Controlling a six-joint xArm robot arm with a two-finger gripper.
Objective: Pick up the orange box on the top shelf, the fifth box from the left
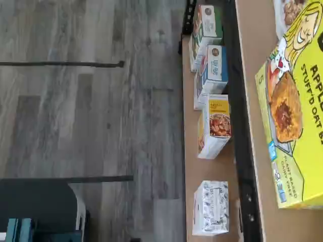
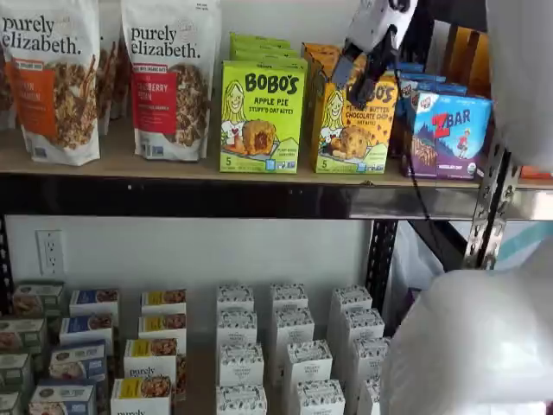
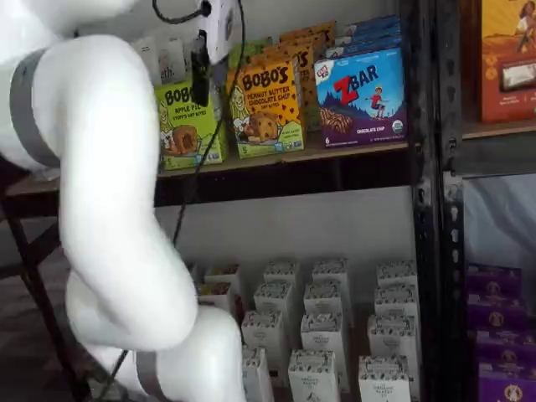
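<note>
White arm foremost; claw, grip unclear, before orange box reading "BOBO'S Peanut Butter Chocolate Chip".

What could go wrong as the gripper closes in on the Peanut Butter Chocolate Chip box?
The gripper hangs in front of the orange Bobo's Peanut Butter Chocolate Chip box, which stands close between the green Apple Pie box and the blue ZBar box. A finger could catch or nudge a neighbour. The arm's cable hangs in front of the Apple Pie box and might snag it.
</note>
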